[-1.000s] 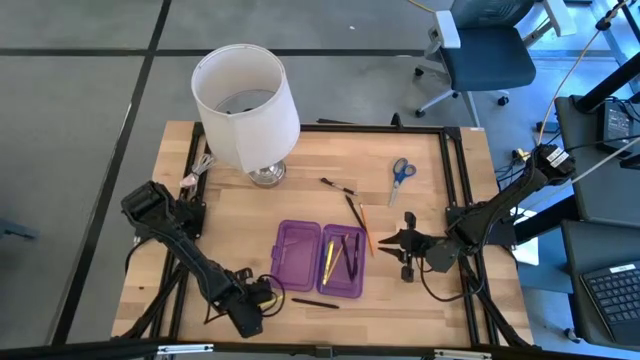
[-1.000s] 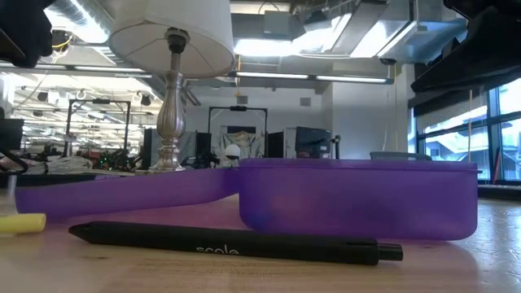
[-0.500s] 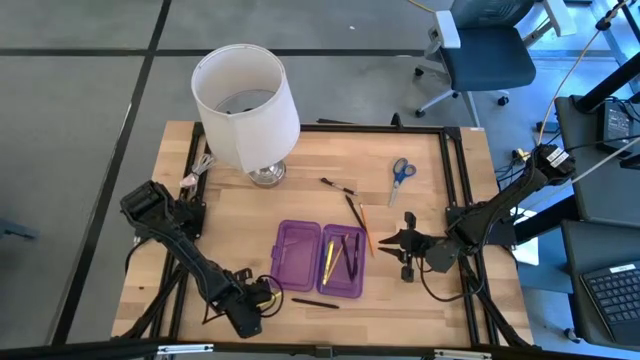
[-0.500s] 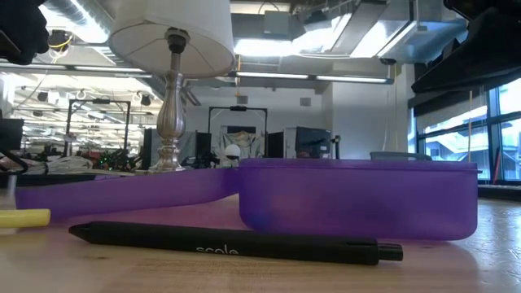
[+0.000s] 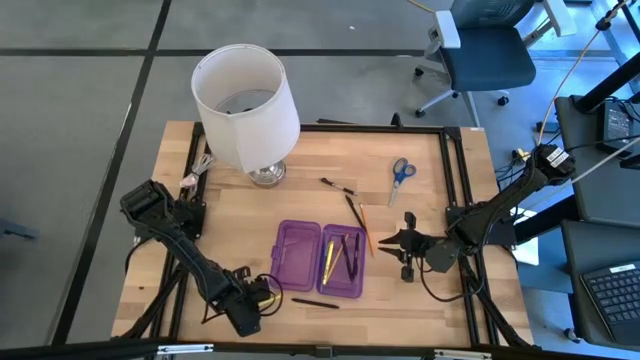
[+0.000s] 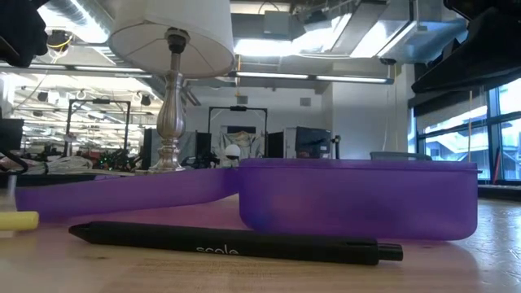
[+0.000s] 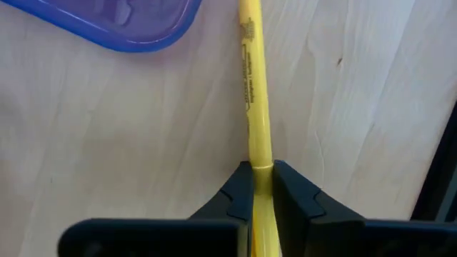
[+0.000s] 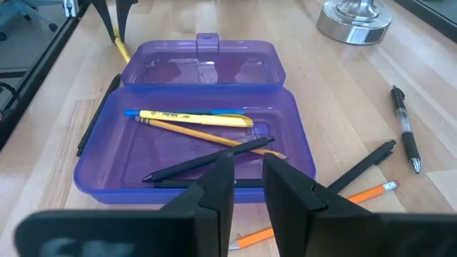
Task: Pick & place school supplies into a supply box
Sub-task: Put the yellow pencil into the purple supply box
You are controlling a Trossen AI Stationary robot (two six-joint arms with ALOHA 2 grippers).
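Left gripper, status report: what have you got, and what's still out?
Left gripper shut on yellow pen, near purple case. Right gripper idle right of case, nothing between fingers. Scissors, black pen still out. Path clear.

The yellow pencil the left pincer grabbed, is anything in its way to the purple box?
Nothing visible blocks it. The left pincer is shut on the yellow pencil on bare wood, right beside the purple box. A black pen lies nearby, off to the side.
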